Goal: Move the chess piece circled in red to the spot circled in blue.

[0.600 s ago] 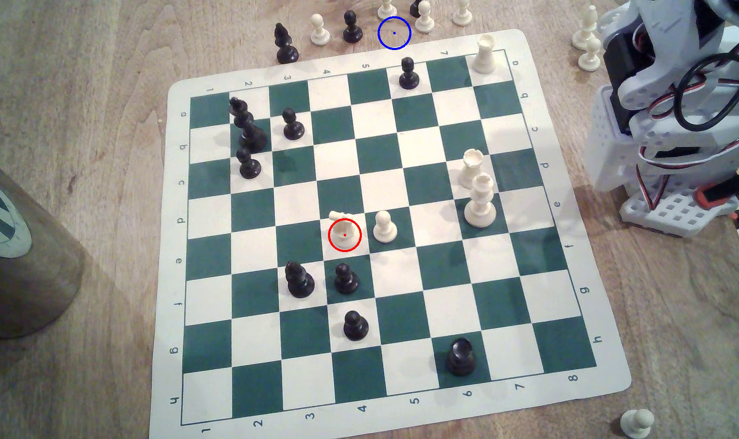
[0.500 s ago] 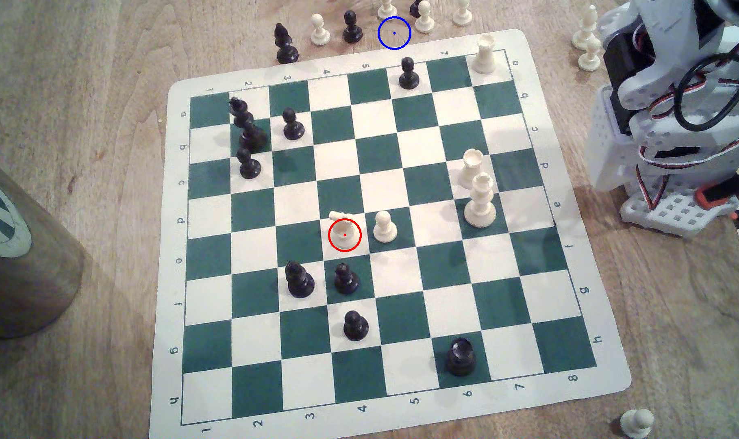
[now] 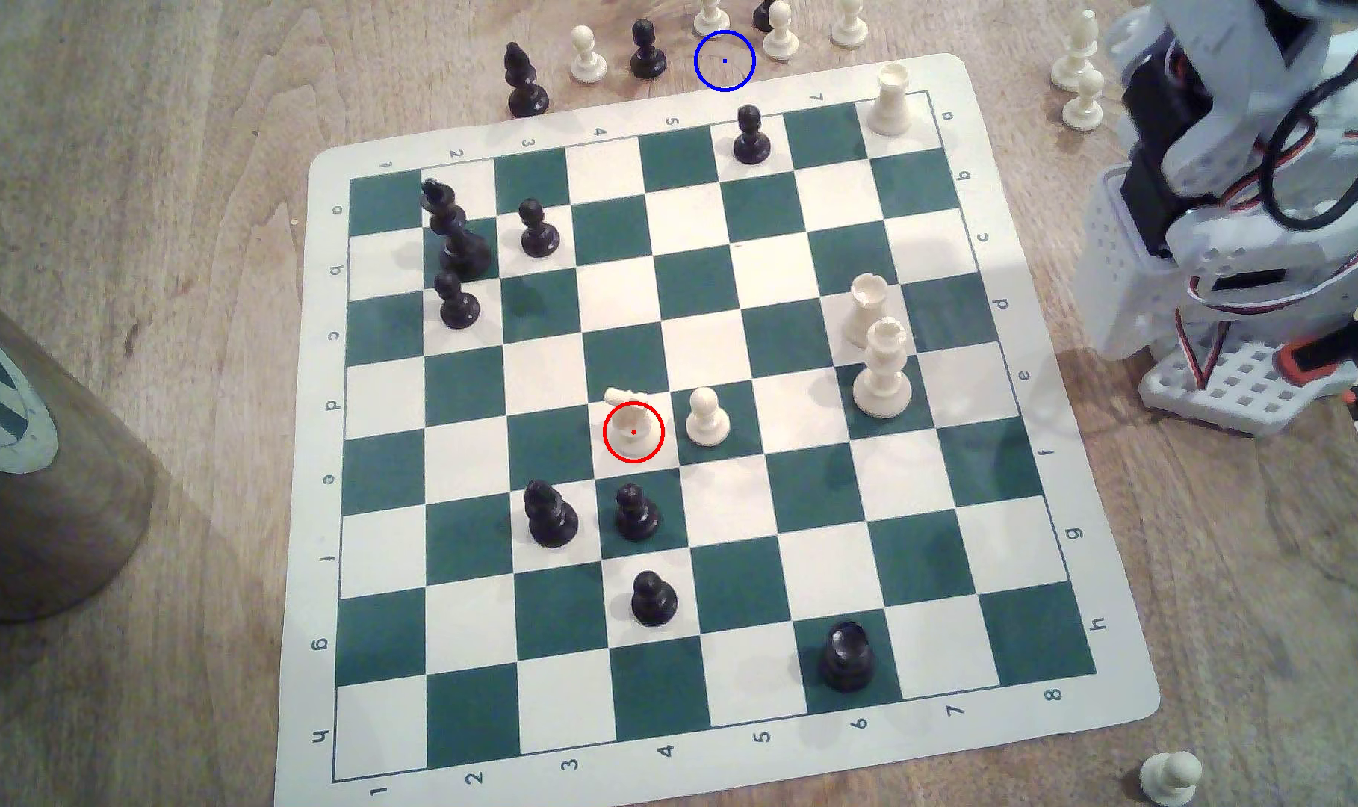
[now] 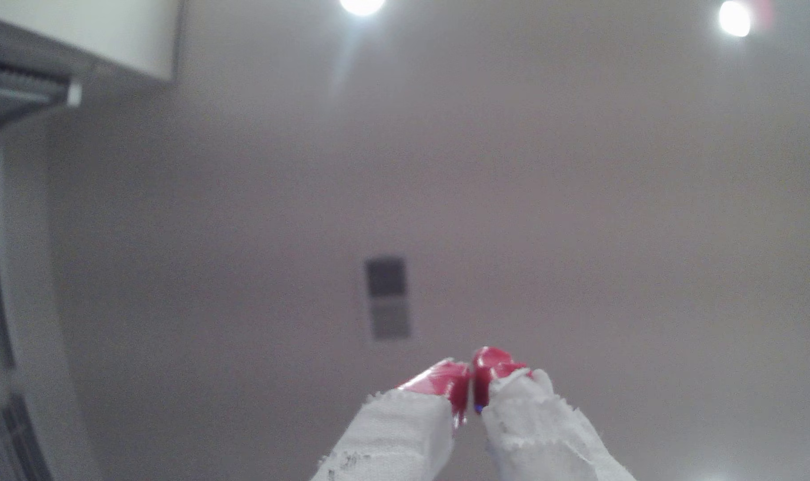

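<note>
The chess piece circled in red (image 3: 631,423), a small cream knight, stands upright on a white square near the middle of the green-and-white board (image 3: 1110,698). The spot circled in blue (image 3: 724,60) is bare wood just beyond the board's far edge, between a black pawn and a cream pawn. My white arm (image 3: 1235,202) is folded up at the exterior view's right, off the board and far from both. In the wrist view my gripper (image 4: 470,370) points up at the ceiling, its red-tipped fingers (image 4: 445,377) pressed together with nothing between them.
A cream pawn (image 3: 707,419) stands one square to the exterior view's right of the knight; black pawns (image 3: 635,514) sit just in front. Captured pieces (image 3: 587,56) line the wood around the blue ring. A brown tube (image 3: 32,465) lies at the left.
The arm's upper links have shifted slightly to the exterior view's right and upward. No piece on the board has moved.
</note>
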You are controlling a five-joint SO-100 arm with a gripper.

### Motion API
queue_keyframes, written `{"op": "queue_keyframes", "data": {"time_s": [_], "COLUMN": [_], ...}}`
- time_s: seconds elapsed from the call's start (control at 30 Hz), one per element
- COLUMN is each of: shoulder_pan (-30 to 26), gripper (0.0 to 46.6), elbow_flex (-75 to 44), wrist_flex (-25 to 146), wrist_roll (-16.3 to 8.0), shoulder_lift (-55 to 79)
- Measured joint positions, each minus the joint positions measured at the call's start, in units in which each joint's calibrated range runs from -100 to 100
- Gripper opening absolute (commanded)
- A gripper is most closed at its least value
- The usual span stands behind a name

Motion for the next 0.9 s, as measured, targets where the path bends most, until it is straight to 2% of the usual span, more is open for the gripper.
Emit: {"op": "queue_keyframes", "data": {"time_s": [0.23, 0.73, 0.77, 0.83, 0.9], "shoulder_pan": [0.0, 0.0, 0.0, 0.0, 0.4], "gripper": [0.2, 0.2, 1.0, 5.5, 6.0], "elbow_flex": [-14.8, -27.7, -28.4, -30.7, -32.1], "wrist_flex": [33.9, 60.2, 62.5, 70.4, 75.6], "wrist_roll": [0.0, 0.1, 0.1, 0.0, -0.2], "shoulder_lift": [0.0, 0.0, 0.0, 0.0, 0.1]}}
